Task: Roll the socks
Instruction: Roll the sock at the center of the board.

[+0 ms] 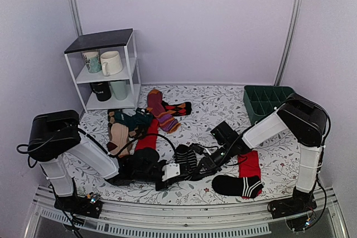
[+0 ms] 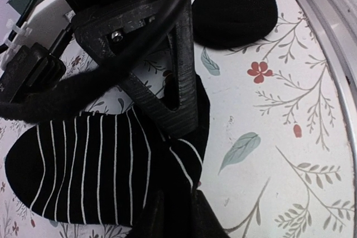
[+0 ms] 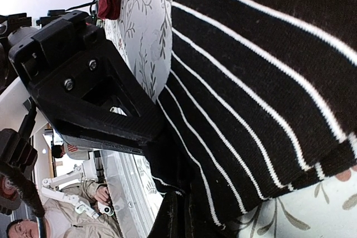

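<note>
A black sock with thin white stripes [image 1: 186, 157] lies on the floral cloth between the two arms. In the left wrist view the striped sock [image 2: 83, 171] spreads out to the left, and my left gripper [image 2: 177, 202] pinches its bunched right edge. My right gripper [image 2: 177, 118] comes down from above onto the same edge. The right wrist view has the striped sock [image 3: 268, 82] filling the frame, with my right gripper [image 3: 187, 210] shut on its folded lower edge and my left gripper [image 3: 153, 132] touching it from the left. Seen from above, left gripper [image 1: 179, 171] and right gripper [image 1: 196, 166] nearly meet.
A black sock with a white-striped end [image 1: 237, 185] and a red sock [image 1: 249, 164] lie to the right. A pile of assorted socks [image 1: 134, 124] sits behind the left arm. A white shelf with mugs [image 1: 106, 71] stands back left, a green divided bin [image 1: 265, 101] back right.
</note>
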Tool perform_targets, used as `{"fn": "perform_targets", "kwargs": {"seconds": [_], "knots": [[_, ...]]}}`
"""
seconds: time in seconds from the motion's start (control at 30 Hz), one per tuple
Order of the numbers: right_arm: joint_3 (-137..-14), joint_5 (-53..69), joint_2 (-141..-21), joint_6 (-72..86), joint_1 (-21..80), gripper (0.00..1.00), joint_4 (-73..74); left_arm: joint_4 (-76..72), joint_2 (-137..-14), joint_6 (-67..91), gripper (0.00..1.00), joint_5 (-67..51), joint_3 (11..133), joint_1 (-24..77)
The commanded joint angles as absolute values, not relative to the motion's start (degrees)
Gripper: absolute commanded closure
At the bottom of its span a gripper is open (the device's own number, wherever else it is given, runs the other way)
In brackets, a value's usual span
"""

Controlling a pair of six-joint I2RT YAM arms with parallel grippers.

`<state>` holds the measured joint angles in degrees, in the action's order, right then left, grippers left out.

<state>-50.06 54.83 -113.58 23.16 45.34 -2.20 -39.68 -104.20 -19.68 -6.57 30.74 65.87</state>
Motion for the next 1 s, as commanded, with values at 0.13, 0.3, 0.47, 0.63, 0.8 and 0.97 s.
{"fn": "perform_targets", "kwargs": {"seconds": [0.13,0.3,0.47,0.63,0.8,0.97], "knots": [[-46.22,46.03,-118.13,23.27,45.24,1.00,5.81,-37.48,-105.58,-18.81,1.00,-7.37,32.81,66.54],[-46.07,45.59,-116.98,22.91,45.26,0.98,4.48,-33.19,-105.09,-16.89,1.00,-11.81,34.21,64.96],[-44.28,44.96,-112.19,21.51,45.21,0.94,-2.94,-26.52,-104.56,-12.09,1.00,-19.70,35.33,62.81],[-41.78,42.49,-106.43,19.78,45.48,0.87,-12.87,-21.93,-105.52,-7.59,1.00,-28.14,35.68,60.05],[-41.28,38.44,-103.01,13.99,47.31,0.79,-14.46,-18.65,-107.08,-6.55,1.00,-31.57,36.47,58.30],[-36.94,30.72,-95.81,7.93,52.29,0.68,-19.56,-15.92,-108.32,-6.90,1.00,-33.64,37.99,57.05]]}}
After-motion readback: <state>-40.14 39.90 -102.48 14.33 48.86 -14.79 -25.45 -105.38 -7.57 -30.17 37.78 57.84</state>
